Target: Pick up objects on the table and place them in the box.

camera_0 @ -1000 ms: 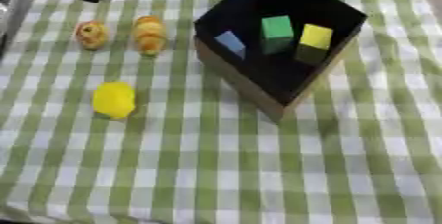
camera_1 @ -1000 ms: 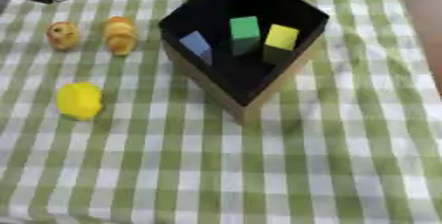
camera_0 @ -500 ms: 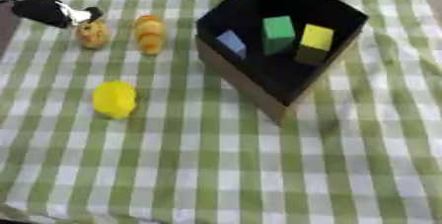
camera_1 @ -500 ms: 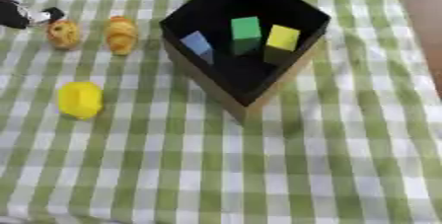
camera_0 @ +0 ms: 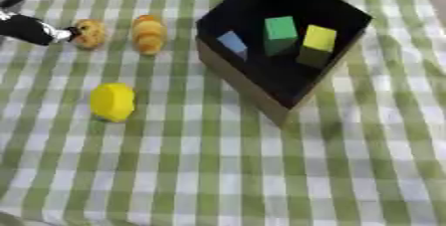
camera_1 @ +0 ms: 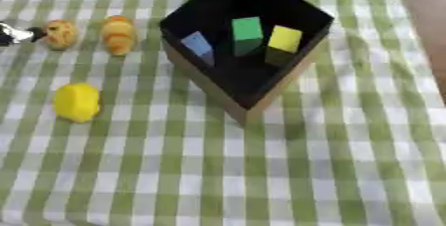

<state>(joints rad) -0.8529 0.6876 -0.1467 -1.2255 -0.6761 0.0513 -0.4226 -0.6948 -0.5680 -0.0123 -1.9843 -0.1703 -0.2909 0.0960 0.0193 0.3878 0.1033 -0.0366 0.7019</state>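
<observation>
**Three things left out, and the left hand is at the first**

The left hand (camera_0: 26, 28) comes in at the far left with one finger tip near but not yet touching the small orange ball (camera_0: 89, 33); nothing is held, and its spread I cannot tell. Best to get fingers round both sides before lifting, clear of the orange pastry-shaped piece (camera_0: 149, 34) just beside it. The yellow lump (camera_0: 113, 101) lies nearer. The box (camera_0: 261, 105) already holds three blocks.

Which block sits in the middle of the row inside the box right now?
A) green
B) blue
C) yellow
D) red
A: inside the box, the green block stands between the blue block on its left and the yellow block on its right.
</observation>
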